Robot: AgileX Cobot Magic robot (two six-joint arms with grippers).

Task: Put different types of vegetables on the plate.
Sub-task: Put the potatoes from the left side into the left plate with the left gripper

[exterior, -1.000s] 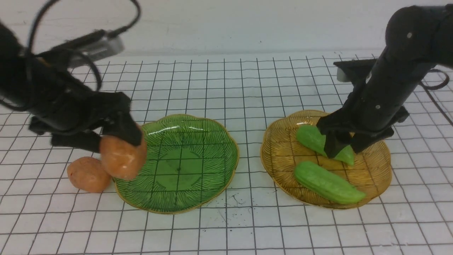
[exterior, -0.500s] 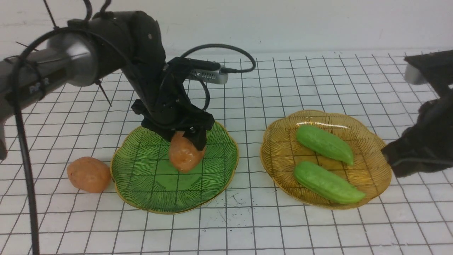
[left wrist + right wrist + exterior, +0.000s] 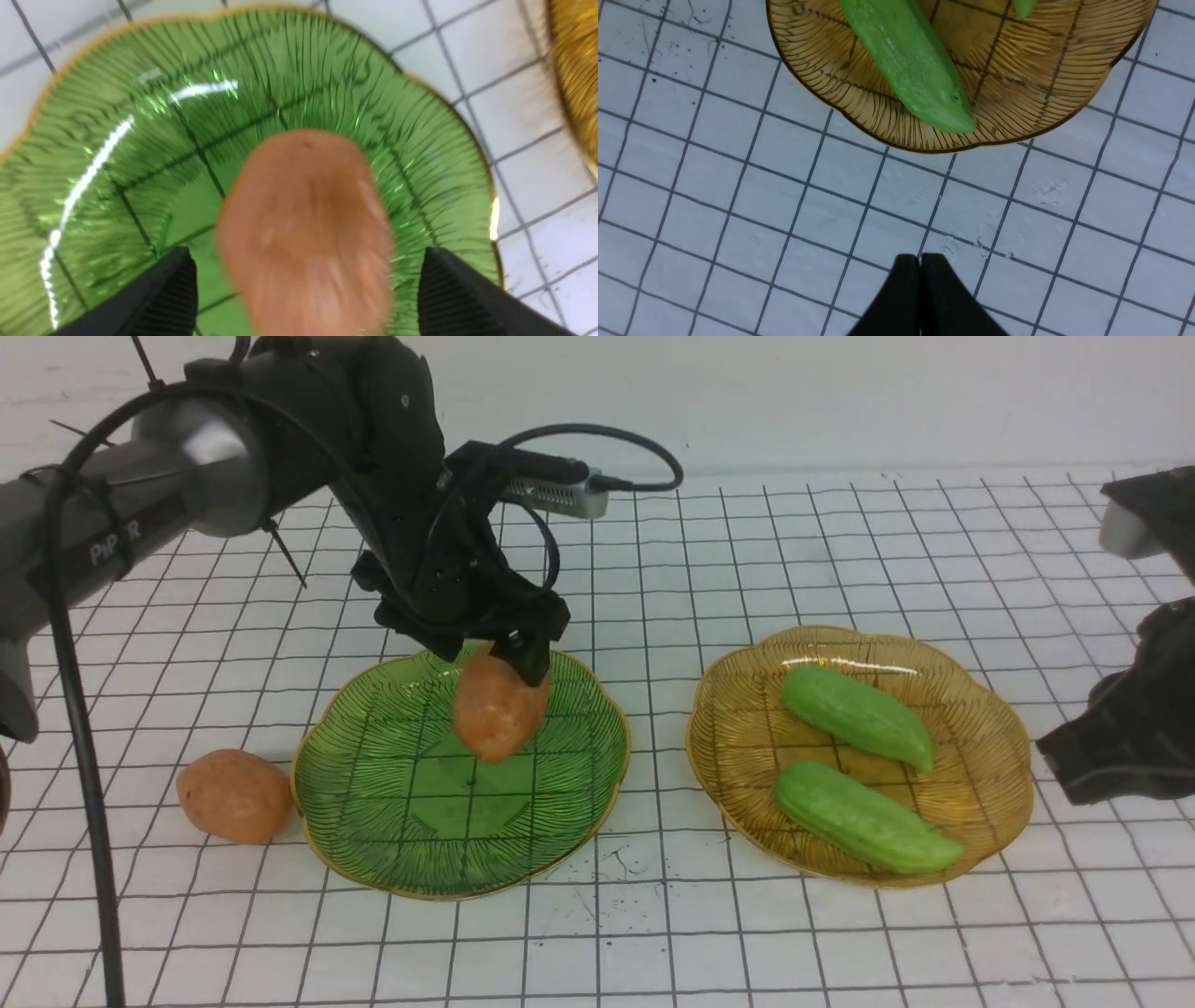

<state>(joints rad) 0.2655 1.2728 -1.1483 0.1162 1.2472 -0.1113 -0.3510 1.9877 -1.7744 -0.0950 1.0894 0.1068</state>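
Note:
My left gripper (image 3: 509, 658) hangs over the green plate (image 3: 392, 821). Its jaws stand open. An orange-brown potato (image 3: 499, 705) is just under them, above the plate's middle. In the left wrist view the potato (image 3: 303, 233) is blurred, with a gap to each finger (image 3: 163, 294). A second potato (image 3: 233, 796) lies on the table left of the green plate. Two green cucumbers (image 3: 857, 714) (image 3: 868, 817) lie on the amber plate (image 3: 738, 728). My right gripper (image 3: 1111, 756) is shut and empty, right of that plate.
The table is a white sheet with a black grid. In the right wrist view the right gripper (image 3: 920, 259) is over bare grid, near the amber plate's rim (image 3: 1017, 107) and one cucumber (image 3: 906, 60). A white wall runs along the back.
My left arm carried the potato from the green plate's left edge to over its middle, and came lower. My right arm left the cucumber and drew back to the right of the amber plate.

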